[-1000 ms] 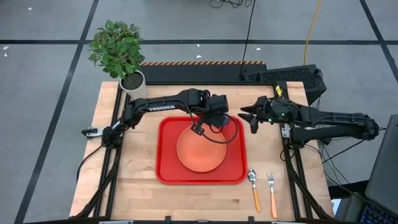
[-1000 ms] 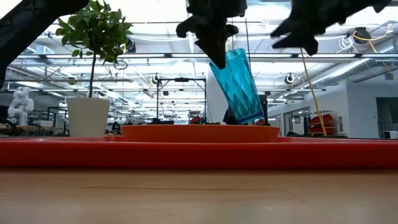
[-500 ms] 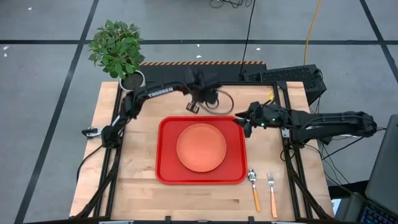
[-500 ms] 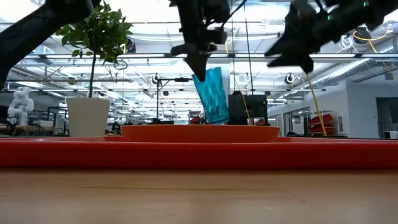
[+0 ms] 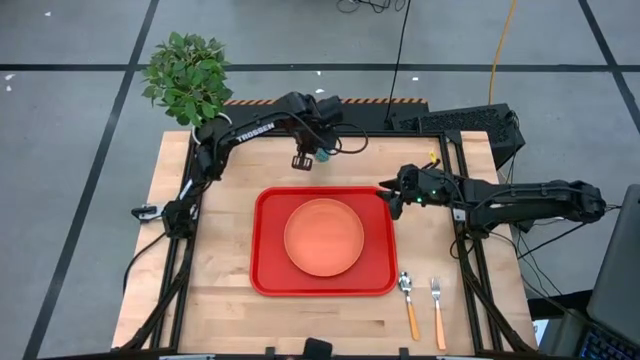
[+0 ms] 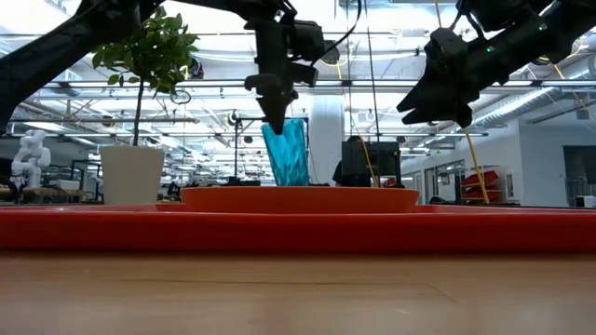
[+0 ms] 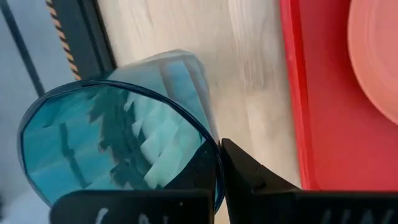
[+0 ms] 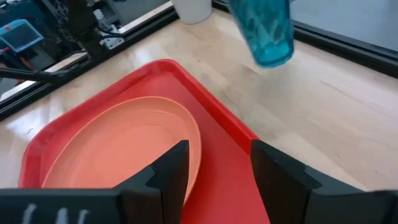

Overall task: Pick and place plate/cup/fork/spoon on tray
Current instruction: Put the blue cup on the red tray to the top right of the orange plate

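The teal cup [image 5: 322, 155] hangs in my left gripper [image 5: 312, 152] beyond the red tray's [image 5: 268, 282] far edge, over bare table; it also shows in the low view [image 6: 287, 154] and the right wrist view [image 8: 264, 28]. The orange plate [image 5: 323, 237] lies flat in the tray. My right gripper [image 5: 395, 197] is open and empty above the tray's far right corner. The spoon [image 5: 408, 300] and the fork [image 5: 437, 305] lie side by side on the table right of the tray, near the front edge. My left gripper pinches the cup's rim [image 7: 214, 163], one finger inside the mouth and one finger [image 7: 249, 180] outside the wall. The fingers come from above, pointing down. The cup hangs tilted below them, its base [image 8: 273, 59] clear of the table.
A potted plant in a white pot [image 5: 213, 130] stands at the table's far left corner, close to the left arm. A black frame rail [image 5: 300, 103] runs along the far edge. Bare wood [image 5: 220, 250] lies left of the tray.
My left gripper has carried the cup from above the tray's far part toward the table's far edge and a little left, past the tray's rim; the cup has stayed tilted in the hold. My right gripper has gone slightly left, to the tray's far right corner.
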